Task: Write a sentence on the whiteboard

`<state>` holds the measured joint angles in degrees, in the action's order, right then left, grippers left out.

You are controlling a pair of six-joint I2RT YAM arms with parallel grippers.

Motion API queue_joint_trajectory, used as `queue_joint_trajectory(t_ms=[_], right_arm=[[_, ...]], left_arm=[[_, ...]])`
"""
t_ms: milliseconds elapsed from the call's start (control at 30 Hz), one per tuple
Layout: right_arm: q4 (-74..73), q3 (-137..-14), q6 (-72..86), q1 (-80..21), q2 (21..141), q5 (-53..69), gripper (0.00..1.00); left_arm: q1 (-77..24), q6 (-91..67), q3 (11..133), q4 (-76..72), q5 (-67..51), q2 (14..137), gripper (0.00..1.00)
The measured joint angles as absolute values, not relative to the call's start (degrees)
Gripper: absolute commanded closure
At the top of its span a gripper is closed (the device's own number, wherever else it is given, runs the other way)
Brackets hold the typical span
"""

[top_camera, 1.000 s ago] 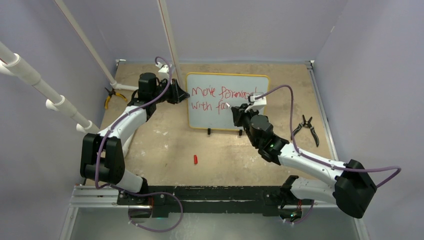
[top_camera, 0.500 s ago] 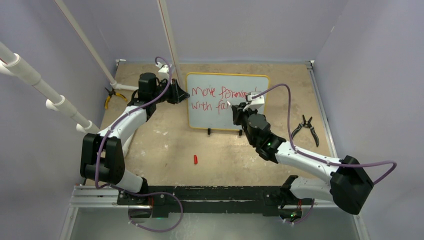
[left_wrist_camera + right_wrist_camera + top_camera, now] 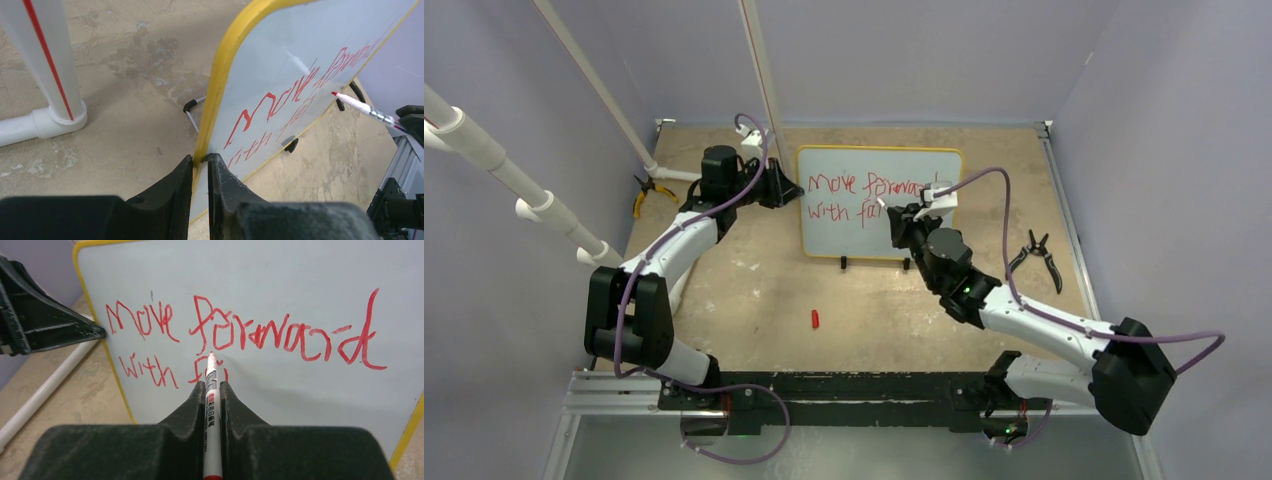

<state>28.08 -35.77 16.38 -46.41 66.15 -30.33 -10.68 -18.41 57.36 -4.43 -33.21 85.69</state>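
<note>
The left gripper (image 3: 200,161) pinched the yellow left edge of the whiteboard (image 3: 839,238), which stood at the far side, long axis left-right, face turned to the near side. The sentence (image 3: 260,337) read "Move forward", then "With fai". The right gripper (image 3: 212,386) clamped a marker (image 3: 210,371), tip at the board.

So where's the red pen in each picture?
Top external: marker at centre, in front of the whiteboard.
Left wrist: marker at right edge, tip near the board.
Right wrist: marker bottom centre, in the right gripper.
Shared landmark: the sentence in red.
</note>
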Motion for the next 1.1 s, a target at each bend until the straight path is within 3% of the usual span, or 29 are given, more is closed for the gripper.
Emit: queue_joint_trajectory(t_ms=[233, 1100], right_arm=[[28.03, -32.73, 16.95, -45.71, 61.78, -28.38, 1.0], [27.38, -31.29, 18.57, -44.03, 64.51, -28.45, 1.0]], left_arm=[[-10.7, -18.41, 57.36, -4.45, -33.23, 85.69, 0.86], [-10.7, -18.41, 57.36, -4.45, -33.19, 85.69, 0.86]])
